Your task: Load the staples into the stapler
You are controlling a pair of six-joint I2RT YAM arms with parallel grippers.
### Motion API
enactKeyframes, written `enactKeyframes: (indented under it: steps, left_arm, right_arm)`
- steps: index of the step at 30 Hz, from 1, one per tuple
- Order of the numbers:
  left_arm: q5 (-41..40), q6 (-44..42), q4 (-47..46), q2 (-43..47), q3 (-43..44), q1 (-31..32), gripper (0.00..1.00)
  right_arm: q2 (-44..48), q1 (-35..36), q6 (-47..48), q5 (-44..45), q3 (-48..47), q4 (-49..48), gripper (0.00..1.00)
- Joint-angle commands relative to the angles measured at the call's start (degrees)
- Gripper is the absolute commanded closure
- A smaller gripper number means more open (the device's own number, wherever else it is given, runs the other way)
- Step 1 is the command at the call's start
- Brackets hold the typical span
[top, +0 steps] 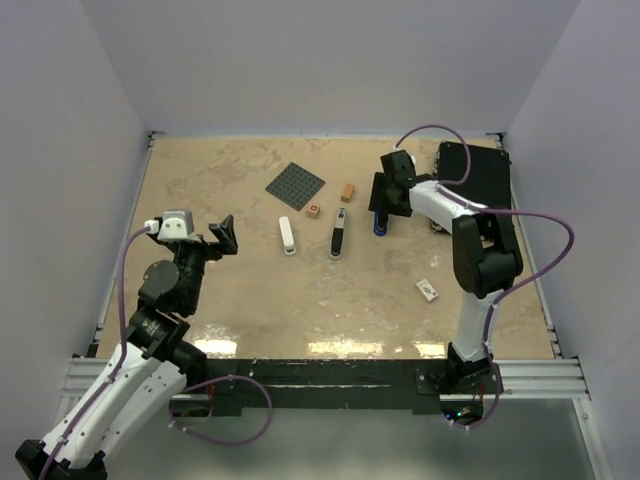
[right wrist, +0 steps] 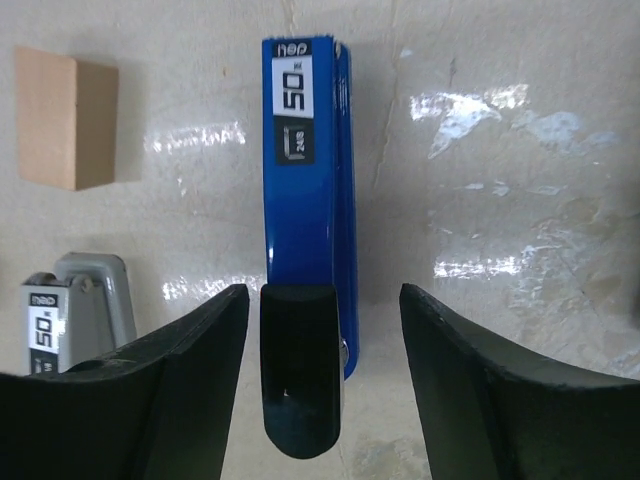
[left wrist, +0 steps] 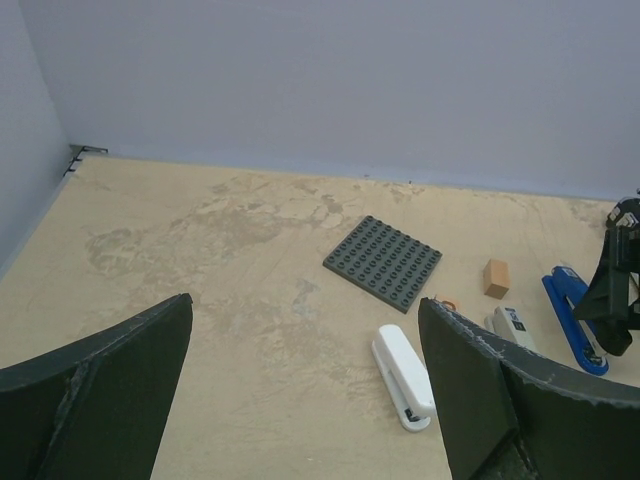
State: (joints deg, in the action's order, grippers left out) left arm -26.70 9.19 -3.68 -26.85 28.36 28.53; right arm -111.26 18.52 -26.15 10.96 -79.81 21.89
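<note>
From above, the table [top: 250,300] holds 3 staplers in a loose row: a white stapler [top: 287,236], a grey-and-black stapler [top: 340,232] and a blue stapler [top: 380,224]. Behind them lie a grey studded plate [top: 296,186] and an orange block [top: 347,192]. The box of staples [top: 428,290] lies flat near the right arm's base, well apart from all 3 staplers. The right gripper [top: 383,205] reaches down over the blue stapler. The left gripper [top: 224,238] hangs above the table's left side, fingers spread, holding nothing.

In the left wrist view, the left gripper [left wrist: 305,305] has its 2 fingers wide apart over bare tabletop. The white stapler [left wrist: 403,375] is just beside the right finger, with the grey studded plate [left wrist: 383,262] beyond. The orange block [left wrist: 496,278] and blue stapler [left wrist: 573,320] are further right.

In the right wrist view, the right gripper [right wrist: 322,290] straddles the blue stapler [right wrist: 305,180] at its black front end. Its fingers stand apart with a gap on each side, narrower on the left. The orange block [right wrist: 65,120] and grey-and-black stapler [right wrist: 70,310] sit to the left.
</note>
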Motion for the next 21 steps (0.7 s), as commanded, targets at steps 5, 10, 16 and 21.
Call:
enactKeyframes:
  steps: [5,10,16,21]
  left_arm:
    - [3.2,-1.1,-2.5,-1.4,0.3,0.0,0.01]
    - [5.1,-1.6,-2.6,-2.2,0.4,0.0,0.01]
    - [11.2,-2.6,-3.3,-3.4,0.3,0.1,0.01]
    - [16.3,-4.4,-4.5,-4.3,0.4,0.0,0.01]
  right_arm:
    - [1.1,1.1,0.9,1.7,-0.6,0.8,0.61]
    - [6.4,1.7,4.3,2.3,3.0,1.9,0.94]
    - [18.7,7.2,10.0,3.4,8.1,3.6,1.00]
    - [31.3,14.9,16.2,-2.6,13.3,2.5,1.00]
